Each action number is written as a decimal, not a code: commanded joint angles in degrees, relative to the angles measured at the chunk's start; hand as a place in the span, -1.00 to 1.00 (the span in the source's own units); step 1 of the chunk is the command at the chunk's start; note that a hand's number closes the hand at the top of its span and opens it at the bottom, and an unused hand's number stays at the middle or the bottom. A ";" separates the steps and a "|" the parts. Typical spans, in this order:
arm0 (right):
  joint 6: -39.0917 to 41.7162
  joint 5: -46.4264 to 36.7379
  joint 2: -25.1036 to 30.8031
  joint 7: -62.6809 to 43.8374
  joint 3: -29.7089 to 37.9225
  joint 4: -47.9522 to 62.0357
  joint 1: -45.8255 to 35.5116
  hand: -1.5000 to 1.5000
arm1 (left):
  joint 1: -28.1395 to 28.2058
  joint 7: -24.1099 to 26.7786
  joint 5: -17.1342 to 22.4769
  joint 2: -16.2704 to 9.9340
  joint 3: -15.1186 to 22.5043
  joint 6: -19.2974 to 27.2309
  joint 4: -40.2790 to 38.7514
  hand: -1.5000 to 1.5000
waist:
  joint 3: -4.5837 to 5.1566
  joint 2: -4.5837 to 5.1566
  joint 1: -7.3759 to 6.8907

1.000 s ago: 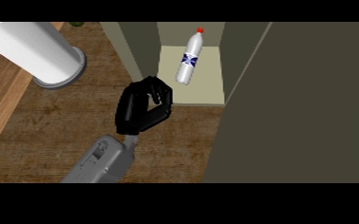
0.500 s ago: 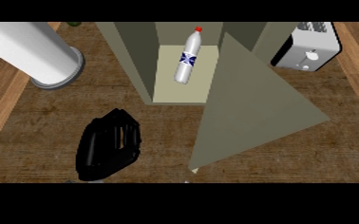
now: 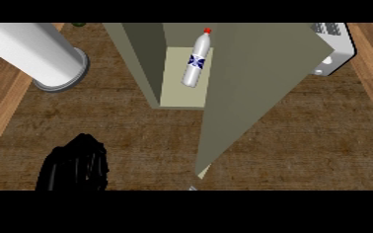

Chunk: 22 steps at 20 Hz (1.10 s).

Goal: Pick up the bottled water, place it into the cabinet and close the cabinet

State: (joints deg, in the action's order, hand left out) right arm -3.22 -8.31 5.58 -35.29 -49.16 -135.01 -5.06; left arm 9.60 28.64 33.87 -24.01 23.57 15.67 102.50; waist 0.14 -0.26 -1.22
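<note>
Black left hand (image 3: pixel 73 164), fingers curled on nothing, could leave the cabinet door (image 3: pixel 251 98) ajar, bottled water (image 3: pixel 195 59) inside.

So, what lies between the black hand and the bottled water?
In the head view, bare wooden counter, then the cabinet's left wall. The hand is low left; the bottled water lies inside.

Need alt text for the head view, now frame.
A water bottle lies inside an open cabinet, its door swung partway across the opening. One black robot hand shows at lower left above the wooden counter.
</note>
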 commanded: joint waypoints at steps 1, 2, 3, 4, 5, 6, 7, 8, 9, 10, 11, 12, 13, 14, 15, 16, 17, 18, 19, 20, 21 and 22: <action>-2.87 -5.61 -5.30 -0.21 -6.99 5.93 -10.10 1.00 | 4.21 0.71 1.26 -1.41 -1.91 -1.40 2.99 1.00 | -0.01 -0.04 -0.11; -5.68 -6.48 -5.27 0.12 -6.69 6.83 -12.86 1.00 | 3.60 1.70 1.88 -2.55 -3.98 -3.28 0.26 1.00 | 0.07 0.00 -0.25; -7.95 -5.83 -5.23 -1.13 -4.73 7.37 -15.05 1.00 | 5.07 1.62 3.52 -3.76 -4.96 -5.29 1.99 1.00 | 0.08 0.04 -0.60; -9.95 -7.80 -5.19 -0.27 -6.26 8.10 -15.75 1.00 | 5.86 1.16 3.37 -3.17 -3.99 -4.88 2.81 1.00 | 0.06 -0.05 -0.42; -10.37 -5.70 -5.17 -2.72 -4.28 9.02 -19.32 1.00 | 5.20 1.81 3.66 -3.24 -4.78 -5.90 1.18 1.00 | 0.13 0.11 -0.80; -12.81 -6.22 -5.13 -1.73 -5.78 10.72 -18.58 1.00 | 7.88 3.10 2.61 -3.78 -4.70 -5.61 3.25 1.00 | 0.07 0.01 -0.96; -12.98 -4.86 -5.10 -0.94 -1.34 13.53 -20.92 1.00 | 7.19 2.32 2.91 -3.95 -4.97 -5.55 3.32 1.00 | 0.08 0.29 -1.52; -13.68 -4.12 -5.07 -2.83 -0.78 11.91 -21.90 1.00 | 7.22 3.48 4.12 -4.64 -6.97 -8.19 0.50 1.00 | 0.08 0.28 -0.77; -13.50 -3.02 -5.06 -3.17 1.91 13.69 -23.24 1.00 | 9.89 2.86 4.51 -6.11 -6.96 -8.53 3.73 1.00 | 0.06 0.32 -1.63; -15.19 -3.56 -5.07 -1.84 1.74 16.29 -23.95 1.00 | 8.24 3.04 4.61 -6.36 -8.41 -8.90 2.41 1.00 | 0.05 0.39 -1.29; -16.82 -1.34 -5.07 -1.99 4.66 16.38 -25.19 1.00 | 8.67 1.98 4.74 -6.07 -7.27 -8.69 3.00 1.00 | 0.05 0.55 -1.73; -18.69 -2.19 -5.09 -2.43 3.06 17.43 -25.74 1.00 | 10.10 2.59 5.66 -6.24 -8.18 -9.79 2.71 1.00 | 0.04 0.36 -1.31; -19.39 1.00 -5.16 -4.28 6.28 18.22 -29.03 1.00 | 9.11 1.36 5.31 -7.31 -8.81 -9.15 4.96 1.00 | 0.01 0.42 -1.47; -19.99 1.62 -5.25 -4.35 8.46 21.40 -31.12 1.00 | 12.22 2.91 6.60 -8.06 -10.01 -11.49 3.90 1.00 | 0.03 0.44 -1.98; -21.99 4.85 -5.32 -1.93 9.46 25.56 -34.45 1.00 | 8.27 1.37 5.92 -6.49 -9.10 -9.49 4.14 1.00 | 0.00 0.71 -1.85; -20.29 6.46 -5.37 1.43 13.07 27.64 -32.27 1.00 | 12.42 2.71 6.41 -8.26 -10.15 -12.28 4.49 1.00 | -0.09 0.64 -1.52; -20.41 10.25 -5.42 -0.11 15.01 28.96 -36.08 1.00 | 11.18 2.93 7.83 -8.99 -12.36 -14.09 2.75 1.00 | -0.06 0.65 -1.42; -20.94 11.55 -5.45 2.86 14.18 32.05 -34.97 1.00 | 11.67 2.37 8.07 -10.03 -13.02 -15.38 2.58 1.00 | -0.09 0.61 -1.06; -18.89 15.61 -5.48 3.29 17.26 35.58 -38.02 1.00 | 11.20 3.09 6.60 -8.35 -11.53 -14.43 1.36 1.00 | -0.08 0.78 -1.28; -20.18 16.97 -5.50 2.17 17.19 37.73 -41.21 1.00 | 12.00 1.80 7.54 -9.16 -12.50 -14.40 3.55 1.00 | -0.09 0.58 -1.20; -15.22 19.82 -5.52 6.41 21.13 41.55 -39.49 1.00 | 13.48 5.47 6.46 -7.81 -11.59 -16.40 1.61 1.00 | -0.09 0.91 -1.74; -15.02 22.31 -5.53 6.50 21.56 41.90 -39.66 1.00 | 12.27 4.06 8.26 -8.83 -13.43 -17.87 0.31 1.00 | -0.10 0.72 -0.87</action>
State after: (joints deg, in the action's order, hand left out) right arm -20.88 6.02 0.75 -32.31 -33.13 -101.44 -41.33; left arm 21.25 31.92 40.86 -32.29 11.99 1.17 104.68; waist 0.08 0.37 -2.54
